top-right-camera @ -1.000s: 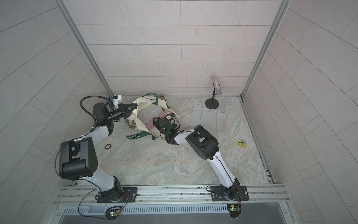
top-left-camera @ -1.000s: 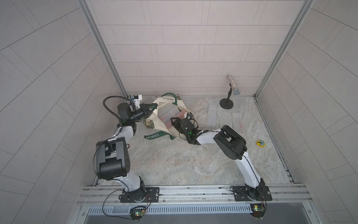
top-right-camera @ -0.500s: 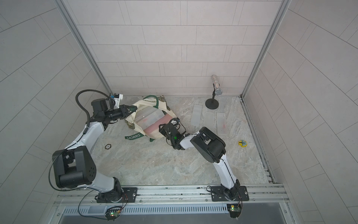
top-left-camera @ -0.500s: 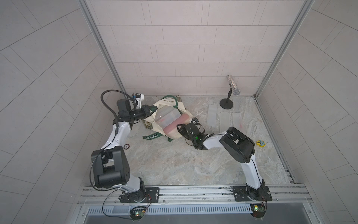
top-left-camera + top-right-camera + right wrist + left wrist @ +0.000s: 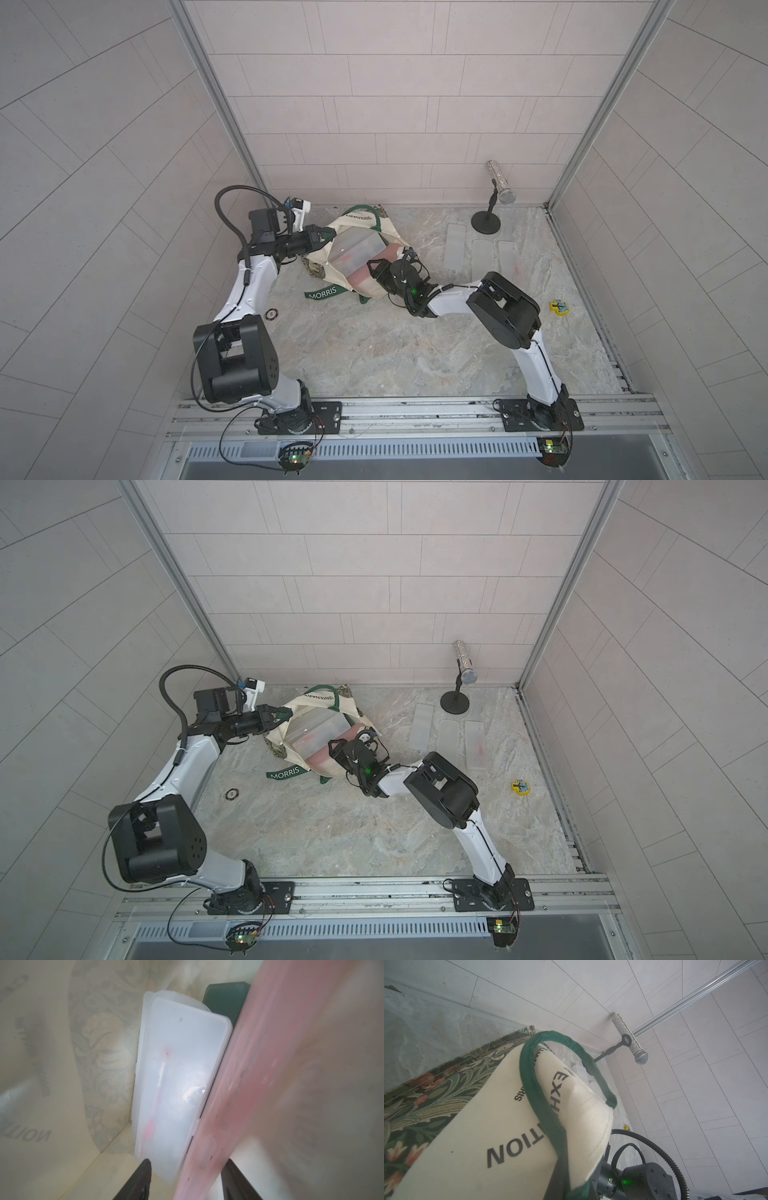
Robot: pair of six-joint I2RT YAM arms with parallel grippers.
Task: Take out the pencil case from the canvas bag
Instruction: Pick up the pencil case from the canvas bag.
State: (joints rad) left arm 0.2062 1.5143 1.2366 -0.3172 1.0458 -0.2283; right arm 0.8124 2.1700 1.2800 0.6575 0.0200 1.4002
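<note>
Pink pencil case (image 5: 249, 1084) edge between spread fingers (image 5: 135, 1184)

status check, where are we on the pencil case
Left gripper shut on canvas bag edge, holding mouth open. Right gripper inside, jaws straddling frosted pencil case and pink case; grip unclear. Both cases in bag.

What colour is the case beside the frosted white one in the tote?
Translucent pink plastic pencil case, clearest in the right wrist view.
</note>
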